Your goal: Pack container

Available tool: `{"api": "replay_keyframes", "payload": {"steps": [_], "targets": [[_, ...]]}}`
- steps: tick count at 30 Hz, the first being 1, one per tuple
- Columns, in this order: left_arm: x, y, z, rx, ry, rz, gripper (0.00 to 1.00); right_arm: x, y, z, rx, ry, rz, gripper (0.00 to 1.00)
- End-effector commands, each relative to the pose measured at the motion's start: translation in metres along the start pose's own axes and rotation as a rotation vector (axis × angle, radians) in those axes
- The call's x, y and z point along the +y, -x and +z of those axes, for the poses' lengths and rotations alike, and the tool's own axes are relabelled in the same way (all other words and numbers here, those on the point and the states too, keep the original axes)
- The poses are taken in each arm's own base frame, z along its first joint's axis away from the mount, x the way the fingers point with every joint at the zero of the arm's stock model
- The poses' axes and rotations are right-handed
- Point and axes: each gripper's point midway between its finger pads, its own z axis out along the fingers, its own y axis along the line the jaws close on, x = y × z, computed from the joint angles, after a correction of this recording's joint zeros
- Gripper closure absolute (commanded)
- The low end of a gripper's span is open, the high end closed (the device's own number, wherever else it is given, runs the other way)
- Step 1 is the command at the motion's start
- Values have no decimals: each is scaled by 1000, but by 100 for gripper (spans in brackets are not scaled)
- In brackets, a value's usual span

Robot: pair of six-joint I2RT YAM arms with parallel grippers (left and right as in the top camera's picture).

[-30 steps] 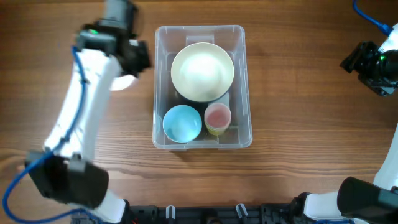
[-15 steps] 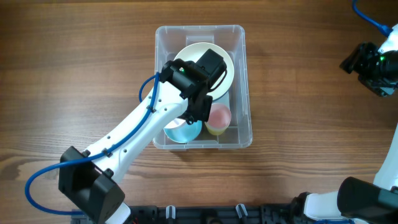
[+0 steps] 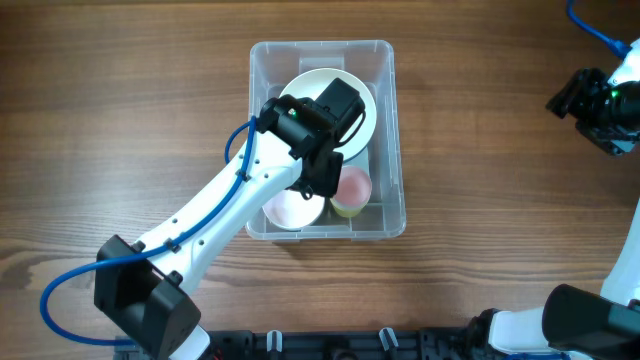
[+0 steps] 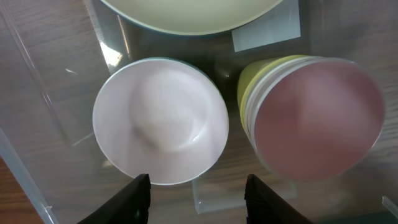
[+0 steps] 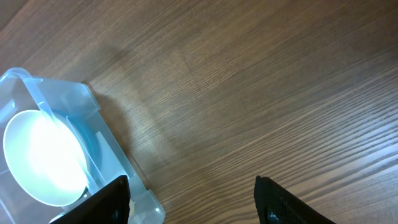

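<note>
Hovering my L claw (image 4: 198,188) inside the container (image 3: 320,46), fingers spread wide w/ nothing btwn them. Directly under the claw, left-centre of the wrist frame, a pale bowl (image 4: 160,121) sits upright in a blue bowl, apart from both fingers, so I'm not gripping it.

Just beside it, at right of the frame, a pink cup (image 4: 314,118) is nested in a yellow-green cup (image 4: 249,87). Along the top edge is the big cream bowl (image 4: 193,15), w/ a white label (image 4: 266,34) on the base peeking out below it. The clear wall (image 4: 37,81) runs down the left side.

In the overhead view the container sits upper-centre of the frame. The cream bowl fills its upper half; the pale bowl and cup stack take the lower-left and lower-right corners.

My R claw (image 5: 191,186) is also spread and empty, over bare table (image 5: 249,93) well off to the frame's right edge.

Progress, as I judge it: approx. done. All the pieces are in the tub and I see no loose items on the table. What's left is prob. just lifting my L arm clear. No lid is in view, so I can't tell if closing is part of it.
</note>
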Motion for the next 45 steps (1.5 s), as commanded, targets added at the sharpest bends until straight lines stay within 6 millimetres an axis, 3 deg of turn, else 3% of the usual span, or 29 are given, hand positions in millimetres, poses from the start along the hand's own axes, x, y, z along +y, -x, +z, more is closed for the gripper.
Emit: {"api": "replay_keyframes", "payload": {"steps": [1, 3, 6, 10, 12, 13, 14, 15, 18, 21, 24, 30, 32, 34, 37, 38, 41, 45], "targets": [[-1, -1, 3, 8, -1, -1, 49, -3, 1, 6, 15, -19, -17, 35], [2, 8, 3, -19, -5, -9, 46, 2, -1, 7, 16, -14, -64, 36], [23, 39, -4, -118, 10, -68, 38, 28, 0, 9, -26, -34, -186, 32], [84, 105, -17, -308, -11, -205, 25, 105, 6, 11, -162, 61, -342, 27], [113, 122, -21, -366, -6, -280, 18, 126, 9, 14, -193, 96, -376, 26], [138, 133, -24, -410, 2, -339, 9, 141, 11, 19, -212, 118, -399, 25], [163, 139, -27, -440, 15, -395, 0, 158, 14, 30, -222, 138, -430, 8], [181, 141, -28, -453, 26, -434, 0, 166, 17, 40, -224, 144, -438, 0], [212, 136, -28, -446, 50, -503, 0, 179, 31, 57, -252, 159, -436, 1], [223, 138, -30, -466, 57, -526, 0, 181, 33, 57, -263, 164, -436, 0], [225, 123, -41, -443, 58, -535, 0, 172, 24, 42, -251, 156, -435, 0], [206, 82, -123, -597, 25, -506, 0, 144, 13, -43, -394, 162, -360, 0], [196, 58, -147, -673, 4, -487, 0, 135, 3, -64, -421, 178, -354, 0], [187, 30, -159, -738, -17, -468, 0, 125, -9, -75, -441, 188, -335, 0], [178, -14, -161, -833, -45, -448, 0, 99, -38, -72, -482, 205, -294, 0], [175, -36, -153, -862, -54, -441, 0, 85, -54, -63, -507, 219, -293, 0], [177, -75, -133, -911, -64, -487, 0, 53, -93, -34, -572, 235, -307, 0], [196, -104, -119, -989, -30, -658, 0, 33, -118, -18, -616, 247, -333, 0]]}}
